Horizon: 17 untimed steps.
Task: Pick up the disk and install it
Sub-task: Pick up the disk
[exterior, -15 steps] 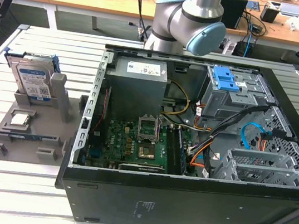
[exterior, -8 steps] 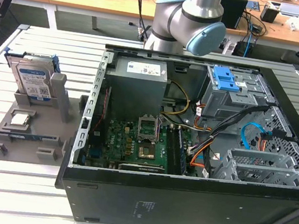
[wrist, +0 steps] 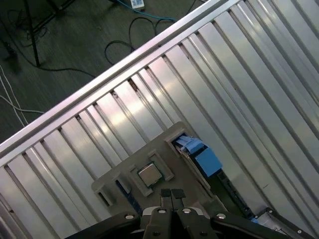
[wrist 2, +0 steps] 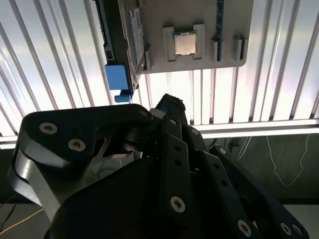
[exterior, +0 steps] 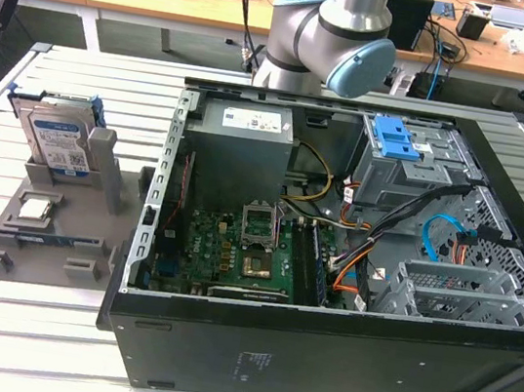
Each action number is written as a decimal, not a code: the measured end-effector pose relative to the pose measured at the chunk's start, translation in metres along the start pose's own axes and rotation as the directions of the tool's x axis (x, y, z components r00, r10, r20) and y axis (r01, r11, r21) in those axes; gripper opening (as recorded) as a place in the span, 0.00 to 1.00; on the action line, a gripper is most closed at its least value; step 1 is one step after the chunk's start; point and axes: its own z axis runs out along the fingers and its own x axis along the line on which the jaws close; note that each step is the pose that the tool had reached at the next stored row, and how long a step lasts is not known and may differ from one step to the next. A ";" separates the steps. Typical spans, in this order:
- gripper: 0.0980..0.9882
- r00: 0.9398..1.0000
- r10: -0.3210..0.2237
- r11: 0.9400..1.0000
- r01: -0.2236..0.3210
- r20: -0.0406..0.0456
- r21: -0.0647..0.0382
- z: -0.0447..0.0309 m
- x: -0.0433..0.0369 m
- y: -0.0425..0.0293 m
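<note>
The disk (exterior: 58, 141) stands on edge in a grey holder (exterior: 59, 235) on the slatted table, at the exterior view's left. It is a silver drive with a white-and-blue label, clipped in a blue frame. In the first wrist view its blue frame (wrist: 202, 154) sticks out of the holder (wrist: 124, 174). In the second wrist view the disk (wrist 2: 137, 37) is edge-on. My gripper (wrist: 172, 193) hangs well above the holder, shut, with nothing between its fingers. Its dark body (wrist 2: 169, 149) shows in the second wrist view.
A small square silver chip (exterior: 35, 209) lies in the holder in front of the disk. The open computer case (exterior: 356, 230) takes up the exterior view's middle and right, with a blue drive bracket (exterior: 396, 137) at its far side. The arm's elbow (exterior: 331, 29) rises behind it.
</note>
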 end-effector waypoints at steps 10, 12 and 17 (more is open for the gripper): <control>0.01 0.994 -0.109 0.994 0.109 -0.004 -0.003 0.0000 0.0000 0.0000; 0.01 0.991 -0.136 0.991 0.136 -0.006 -0.003 0.0000 0.0000 -0.0001; 0.01 0.981 -0.192 0.981 0.192 -0.008 -0.005 0.0000 0.0000 0.0000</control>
